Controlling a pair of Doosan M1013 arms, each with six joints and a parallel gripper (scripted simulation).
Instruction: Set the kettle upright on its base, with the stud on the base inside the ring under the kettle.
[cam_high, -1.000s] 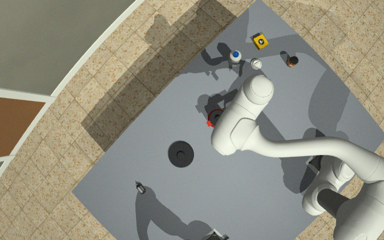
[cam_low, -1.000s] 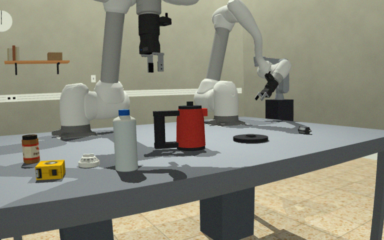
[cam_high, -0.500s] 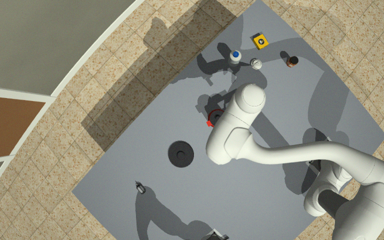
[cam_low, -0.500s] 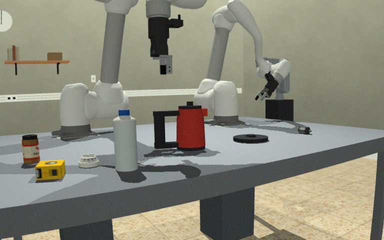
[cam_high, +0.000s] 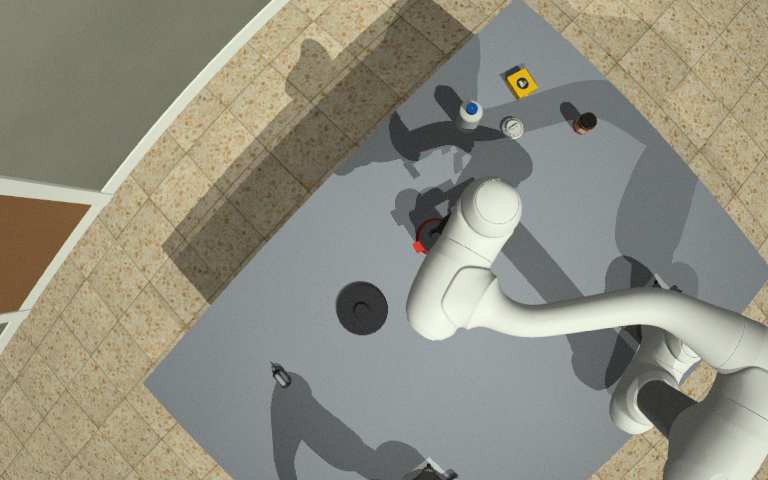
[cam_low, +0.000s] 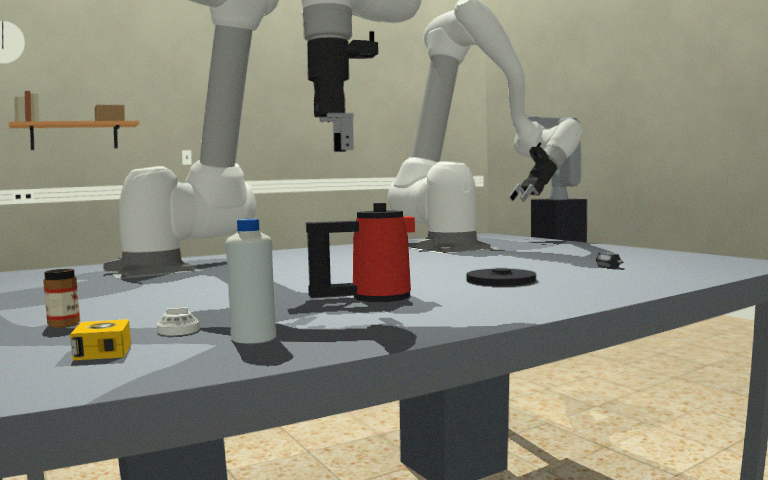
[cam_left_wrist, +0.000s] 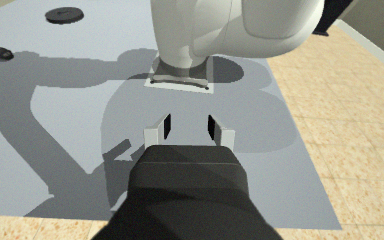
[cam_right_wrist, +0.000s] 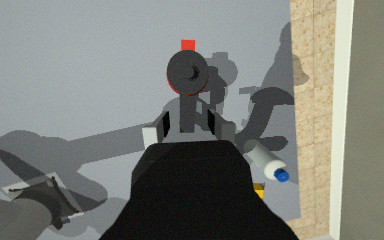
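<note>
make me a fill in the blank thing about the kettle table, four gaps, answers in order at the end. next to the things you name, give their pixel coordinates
The kettle's body (cam_low: 381, 257) (cam_right_wrist: 172, 86) is coloured ____. The cap (cam_high: 471, 108) (cam_low: 248, 225) (cam_right_wrist: 281, 175) on the tall pale bottle (cam_low: 251, 288) (cam_right_wrist: 262, 158) is coloured ____. The tape measure (cam_high: 521, 83) (cam_low: 101, 340) (cam_right_wrist: 258, 190) is coloured ____. The right gripper (cam_low: 343, 148) (cam_right_wrist: 188, 118) has its jaws standing ____, with nothing between them.

Missing words: red; blue; yellow; open
</note>
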